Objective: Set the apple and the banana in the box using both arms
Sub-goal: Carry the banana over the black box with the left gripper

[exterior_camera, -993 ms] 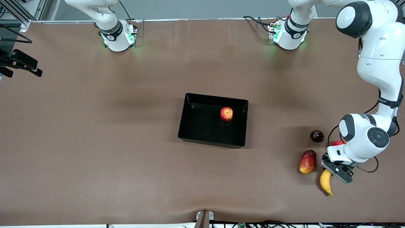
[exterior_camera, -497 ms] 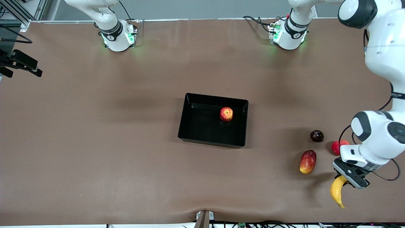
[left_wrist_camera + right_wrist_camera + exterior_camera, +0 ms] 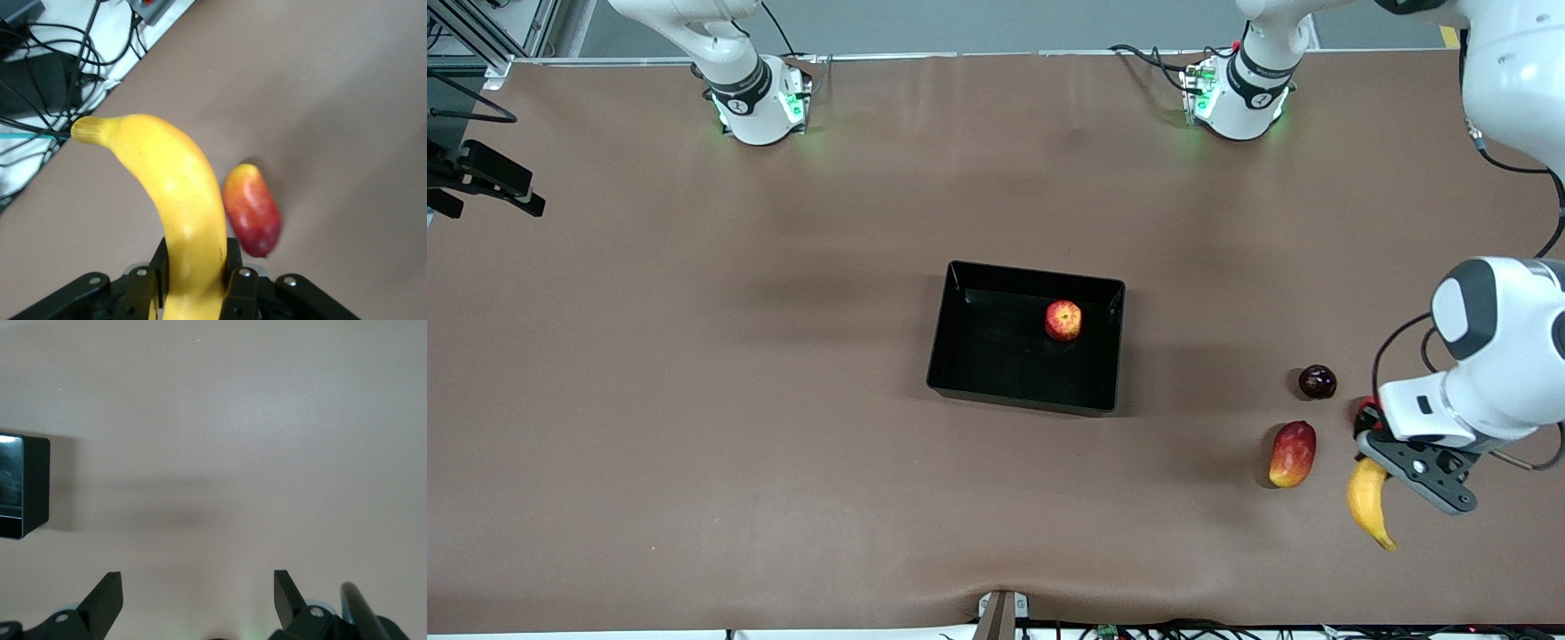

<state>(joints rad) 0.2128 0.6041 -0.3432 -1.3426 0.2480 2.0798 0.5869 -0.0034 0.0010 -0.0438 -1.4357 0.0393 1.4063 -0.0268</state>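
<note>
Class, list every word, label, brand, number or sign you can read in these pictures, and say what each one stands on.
None can be read.
Left arm base: a black band with small white marks, too small to read.
Right arm base: the same kind of band, too small to read.
Banana, apple, box, mango: no print at all.

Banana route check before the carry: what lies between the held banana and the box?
In the front view, the mango lies between the banana, held in the left hand, and the box; otherwise bare table.
</note>
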